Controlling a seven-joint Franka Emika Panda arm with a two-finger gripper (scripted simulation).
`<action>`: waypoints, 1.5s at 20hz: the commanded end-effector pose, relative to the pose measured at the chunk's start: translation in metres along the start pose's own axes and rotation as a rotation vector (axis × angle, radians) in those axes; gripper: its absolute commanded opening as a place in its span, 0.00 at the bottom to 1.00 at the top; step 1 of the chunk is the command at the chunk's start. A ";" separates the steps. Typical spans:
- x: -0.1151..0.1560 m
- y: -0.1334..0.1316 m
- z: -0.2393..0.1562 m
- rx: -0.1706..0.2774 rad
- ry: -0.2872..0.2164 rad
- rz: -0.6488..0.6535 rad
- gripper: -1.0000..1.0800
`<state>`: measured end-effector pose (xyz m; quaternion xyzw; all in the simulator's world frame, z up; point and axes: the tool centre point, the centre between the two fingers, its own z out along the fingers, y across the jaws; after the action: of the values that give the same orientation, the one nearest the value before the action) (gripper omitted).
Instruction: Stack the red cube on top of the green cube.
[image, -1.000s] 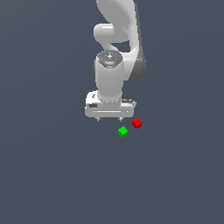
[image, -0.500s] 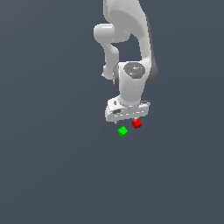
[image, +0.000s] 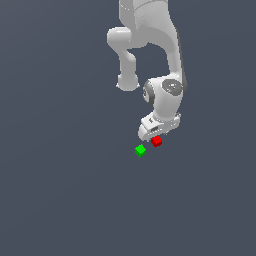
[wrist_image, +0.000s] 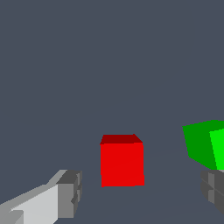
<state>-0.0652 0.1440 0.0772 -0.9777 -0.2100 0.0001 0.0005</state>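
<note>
- Red cube (wrist_image: 122, 161) sits on the floor between our gripper's (wrist_image: 140, 190) spread fingers (wrist_image: 69, 192), not yet pinched; green cube (wrist_image: 204, 143) lies just beside it.
- We judge the far finger could nudge the green cube while closing.
- The exterior view hides our fingertips; the wrist view crops the green cube.

The red cube (wrist_image: 122, 160) sits between spread jaws, green cube (wrist_image: 204, 144) beside.
</note>
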 end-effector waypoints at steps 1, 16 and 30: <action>-0.002 -0.008 0.005 0.000 0.001 -0.021 0.96; -0.004 -0.010 0.047 -0.001 0.000 -0.028 0.96; -0.003 -0.011 0.057 -0.001 0.000 -0.030 0.00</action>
<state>-0.0727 0.1519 0.0204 -0.9745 -0.2242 0.0002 -0.0002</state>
